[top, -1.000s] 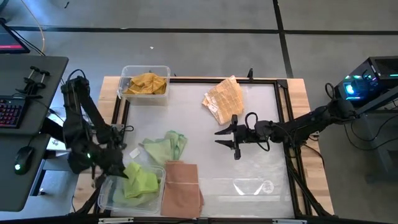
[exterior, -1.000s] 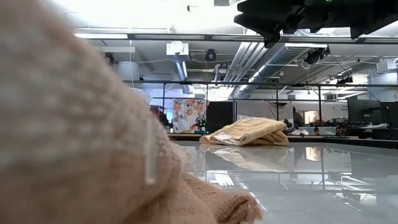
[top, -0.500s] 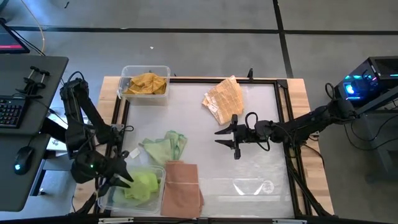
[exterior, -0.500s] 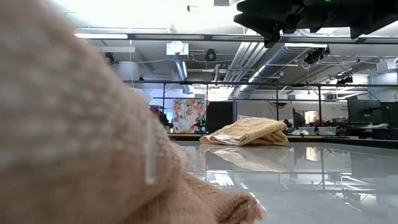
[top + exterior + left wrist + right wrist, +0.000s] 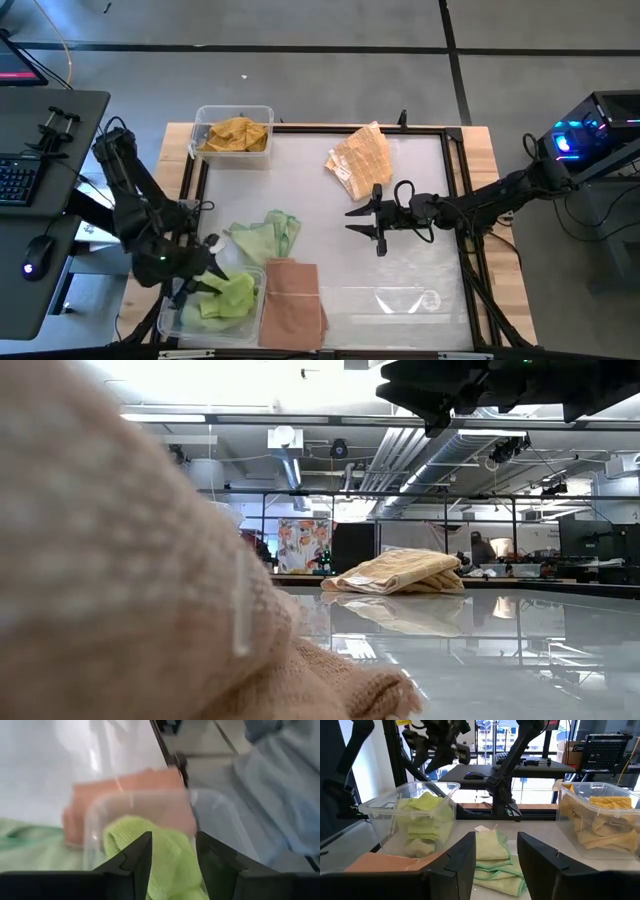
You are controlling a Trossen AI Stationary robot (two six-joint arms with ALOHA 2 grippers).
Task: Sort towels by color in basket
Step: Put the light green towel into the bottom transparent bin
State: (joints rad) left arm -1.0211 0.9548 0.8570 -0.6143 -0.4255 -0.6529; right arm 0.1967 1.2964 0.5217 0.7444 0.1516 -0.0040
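High view: left gripper (image 5: 208, 278) hangs open and empty over the green towel (image 5: 228, 296) in the bin (image 5: 165, 322). Another green towel (image 5: 266, 235) lies just beside it, nearer than the right gripper (image 5: 367, 221), also open.

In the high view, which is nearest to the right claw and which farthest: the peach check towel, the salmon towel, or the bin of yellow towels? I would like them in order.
Measured from the right claw, near the table's middle:
1. Peach check towel, on the table's far side.
2. Salmon towel, at the near edge, beside the green bin.
3. Bin of yellow towels, at the far left corner.
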